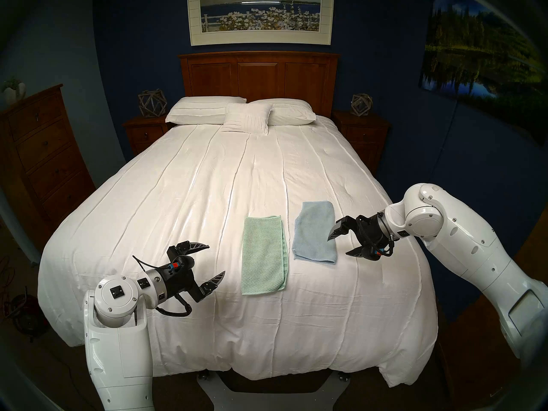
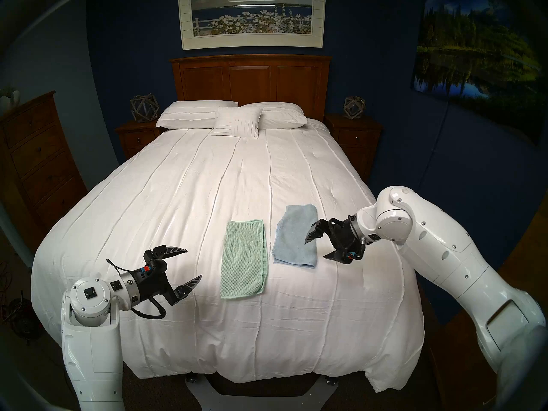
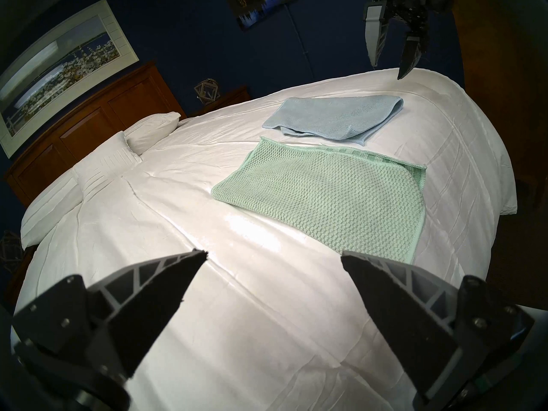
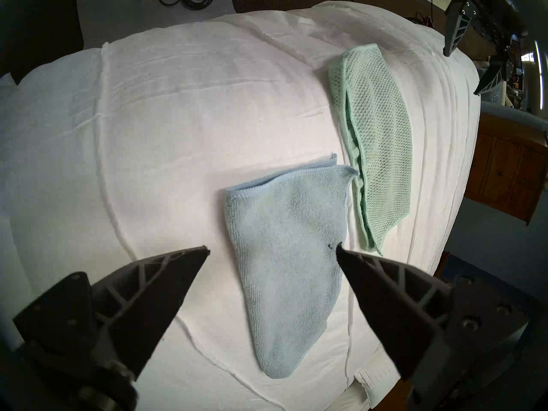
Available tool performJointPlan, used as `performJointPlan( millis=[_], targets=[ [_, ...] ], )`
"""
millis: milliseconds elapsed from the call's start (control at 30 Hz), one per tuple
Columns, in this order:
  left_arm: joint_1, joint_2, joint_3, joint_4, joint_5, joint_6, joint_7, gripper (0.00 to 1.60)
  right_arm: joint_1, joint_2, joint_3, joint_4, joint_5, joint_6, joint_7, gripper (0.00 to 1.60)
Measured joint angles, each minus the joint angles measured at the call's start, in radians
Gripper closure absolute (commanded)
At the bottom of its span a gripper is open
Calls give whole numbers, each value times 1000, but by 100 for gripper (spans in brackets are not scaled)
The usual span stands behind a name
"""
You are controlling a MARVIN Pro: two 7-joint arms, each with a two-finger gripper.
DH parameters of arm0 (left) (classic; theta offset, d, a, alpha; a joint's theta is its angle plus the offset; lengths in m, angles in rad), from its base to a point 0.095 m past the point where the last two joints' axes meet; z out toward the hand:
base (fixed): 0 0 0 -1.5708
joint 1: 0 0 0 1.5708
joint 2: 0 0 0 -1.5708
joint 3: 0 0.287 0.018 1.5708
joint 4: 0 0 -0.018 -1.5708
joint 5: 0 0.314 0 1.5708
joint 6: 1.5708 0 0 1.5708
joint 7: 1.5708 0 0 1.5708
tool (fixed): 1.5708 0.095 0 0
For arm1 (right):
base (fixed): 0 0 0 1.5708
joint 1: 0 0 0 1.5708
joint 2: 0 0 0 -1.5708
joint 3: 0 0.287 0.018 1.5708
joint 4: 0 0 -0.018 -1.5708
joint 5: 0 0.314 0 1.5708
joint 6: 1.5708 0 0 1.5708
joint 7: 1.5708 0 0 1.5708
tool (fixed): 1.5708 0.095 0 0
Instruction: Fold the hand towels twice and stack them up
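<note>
Mint waffle towel (image 1: 264,259) and blue plush towel (image 1: 314,232) folded, apart; both pincers spread, empty

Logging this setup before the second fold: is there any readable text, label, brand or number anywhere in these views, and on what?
None can be read.
mint green towel: no tag or print shows.
light blue towel: no label; one tiny dark speck, not text.
left gripper and right gripper, both open: small red and blue marks on their bodies, no letters legible.
framed picture above the headboard: scenery only, no caption.
</note>
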Motion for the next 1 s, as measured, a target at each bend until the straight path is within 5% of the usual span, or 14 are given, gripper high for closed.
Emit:
performJointPlan(
  millis=[533, 1000],
  targets=[
    [0, -1, 0, 0, 1, -1, 0, 0, 44, -73, -51, 89, 59, -17, 97, 0],
    [0, -1, -1, 0, 1, -1, 0, 0, 44, -95, -39, 150, 40, -17, 72, 0]
  ],
)
